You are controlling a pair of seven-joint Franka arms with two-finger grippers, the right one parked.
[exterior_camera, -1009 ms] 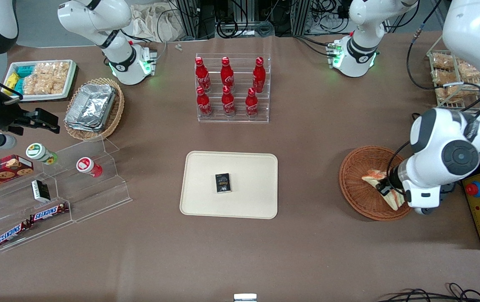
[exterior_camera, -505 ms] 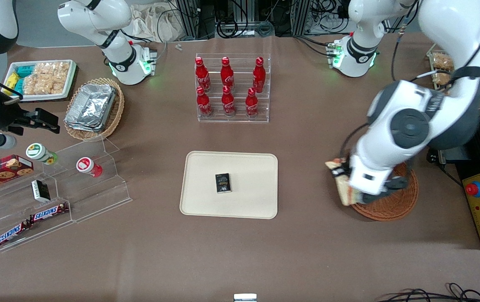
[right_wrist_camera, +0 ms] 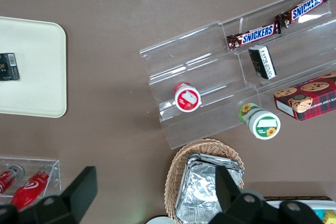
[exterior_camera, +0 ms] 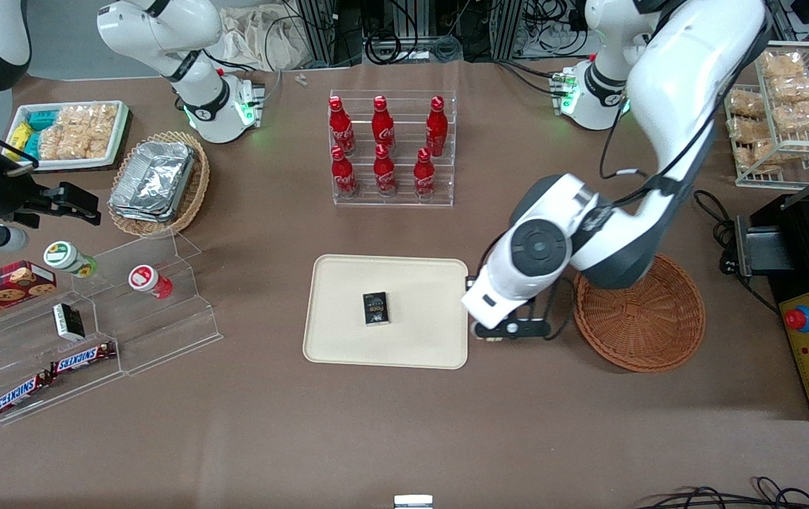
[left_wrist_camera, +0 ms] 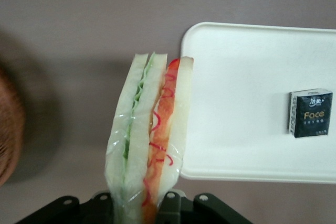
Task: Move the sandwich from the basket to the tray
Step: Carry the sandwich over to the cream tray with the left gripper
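A: Where is the hand (left_wrist_camera: 142,203)?

B: Between the tray (exterior_camera: 348,343) and the basket (exterior_camera: 641,318), above the brown bench (exterior_camera: 404,424) — just beside the tray's edge toward the working arm's end. From the front, the arm's white wrist covers it.

A: And its state?

B: Clenched on the sandwich (left_wrist_camera: 149,135). In the wrist view the black fingers (left_wrist_camera: 170,200) press the wedge from both sides at its base, and the wedge stands out from them, edge-on.

A: Describe the sandwich.

B: White bread, green filling in one half, orange-red strips in the other, clear film around it. It hangs in the air, partly over the bench and partly over the rim of the tray — touching neither, as far as I can tell.

A: Can the front view confirm that?

B: No, the sandwich is hidden there by the arm.

A: Anything on the tray?

B: A small black box (exterior_camera: 376,308), near the middle, lying flat. It is well apart from the sandwich.

A: The basket?

B: Reddish-brown wicker, nothing in the part that shows. The arm's elbow overlaps the rim farther from the front camera.
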